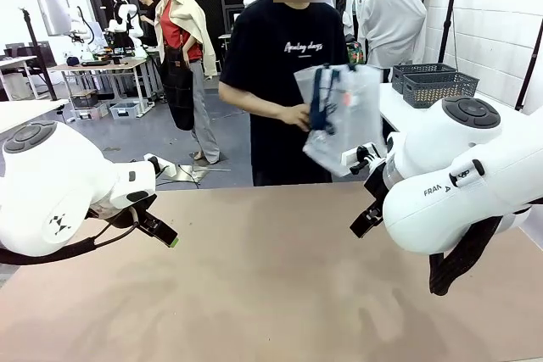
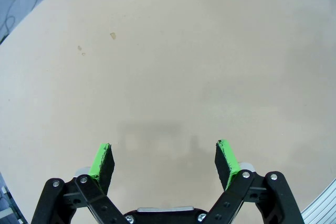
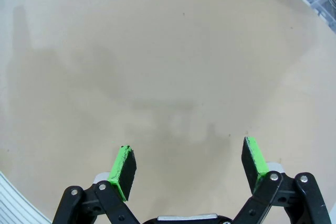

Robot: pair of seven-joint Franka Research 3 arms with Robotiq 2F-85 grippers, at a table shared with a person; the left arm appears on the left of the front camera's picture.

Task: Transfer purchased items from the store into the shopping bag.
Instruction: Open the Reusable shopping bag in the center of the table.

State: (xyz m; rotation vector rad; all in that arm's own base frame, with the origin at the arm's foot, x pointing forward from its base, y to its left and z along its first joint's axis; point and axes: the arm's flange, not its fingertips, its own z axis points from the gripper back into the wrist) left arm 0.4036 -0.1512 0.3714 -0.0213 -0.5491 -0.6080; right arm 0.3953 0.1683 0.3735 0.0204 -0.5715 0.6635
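Observation:
Across the table a person in a black T-shirt holds the shopping bag (image 1: 339, 116), a translucent whitish tote with dark straps and a small red tag, up at chest height with both hands. The purchased items are out of view. Two dark grey openwork baskets (image 1: 434, 84) stand on a white side table at the back right; I cannot tell which is the store. My left gripper (image 2: 165, 156) (image 1: 165, 235) hangs open over bare tabletop at the left. Over the right side my right gripper (image 3: 189, 161) (image 1: 363, 222) is open too, with nothing between its fingers.
The tan table (image 1: 271, 286) stretches between the two arms with nothing on it. Small marks (image 2: 113, 36) dot the surface under the left wrist. Another person stands farther back on the left, beside work tables.

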